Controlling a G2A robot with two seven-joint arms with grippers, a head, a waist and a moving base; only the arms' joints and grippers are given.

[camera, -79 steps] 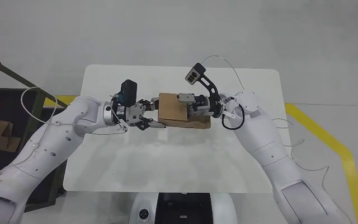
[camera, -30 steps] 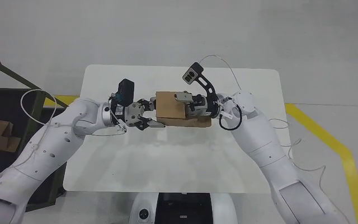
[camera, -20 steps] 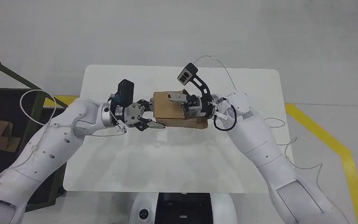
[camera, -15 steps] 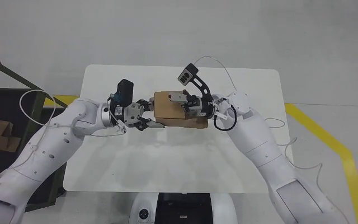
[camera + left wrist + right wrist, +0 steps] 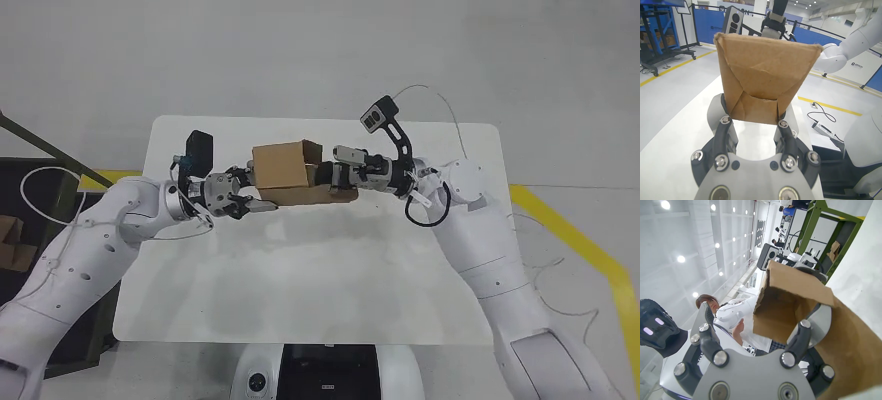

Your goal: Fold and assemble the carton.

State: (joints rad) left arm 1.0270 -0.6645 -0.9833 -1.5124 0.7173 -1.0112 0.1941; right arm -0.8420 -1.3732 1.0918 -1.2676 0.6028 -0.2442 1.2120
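A brown cardboard carton (image 5: 285, 165) hangs above the white table (image 5: 300, 290), held between my two arms. My left gripper (image 5: 248, 190) is shut on the carton's near end. In the left wrist view the carton (image 5: 764, 72) stands up from between the fingers (image 5: 725, 106), its folded flaps facing the camera. My right gripper (image 5: 335, 178) is at the carton's other end and stands open. In the right wrist view one finger (image 5: 704, 313) is free in the air. The other finger lies against the wall of the open carton (image 5: 791, 285), under a loose flap.
Bare table top lies below and in front of the carton. A dark green rack (image 5: 30, 200) holding cardboard stands off the table's left edge. A yellow floor line (image 5: 580, 240) runs to the right of the table.
The carton has moved left and toward the far side and turned. My left gripper has stayed shut on its end. The right wrist has rotated and stretched out.
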